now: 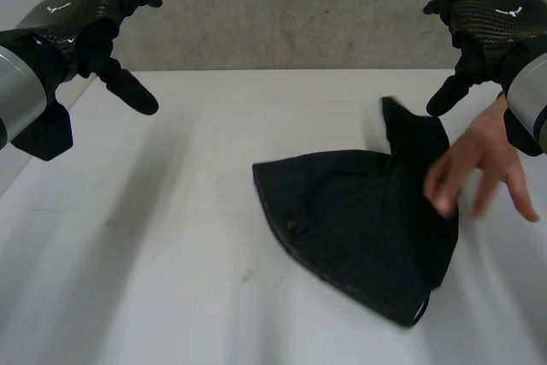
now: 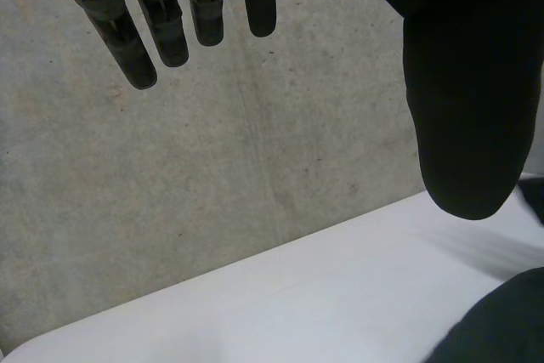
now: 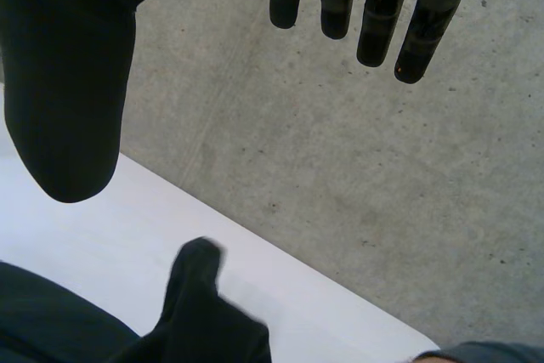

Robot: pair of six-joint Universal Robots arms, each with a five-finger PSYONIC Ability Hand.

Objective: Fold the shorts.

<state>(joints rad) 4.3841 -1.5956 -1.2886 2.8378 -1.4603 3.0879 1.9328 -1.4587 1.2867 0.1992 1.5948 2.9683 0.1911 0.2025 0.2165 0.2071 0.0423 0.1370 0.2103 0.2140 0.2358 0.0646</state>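
Observation:
Dark shorts (image 1: 359, 228) lie in a loose heap on the white table (image 1: 154, 254), right of the middle, with one part sticking up at the back (image 3: 200, 295). A person's hand (image 1: 483, 164) touches their right edge. My left hand (image 1: 102, 32) hangs open high over the table's far left, well away from the cloth; its fingers (image 2: 170, 23) are straight with nothing between them and the thumb. My right hand (image 1: 483, 27) hovers open above the far right, over the person's hand, with its fingers (image 3: 374, 14) straight and empty.
A grey concrete wall (image 1: 282, 6) runs behind the table's far edge. A corner of the shorts (image 2: 501, 320) lies below my left thumb in the left wrist view. Bare tabletop spreads to the left and front of the shorts.

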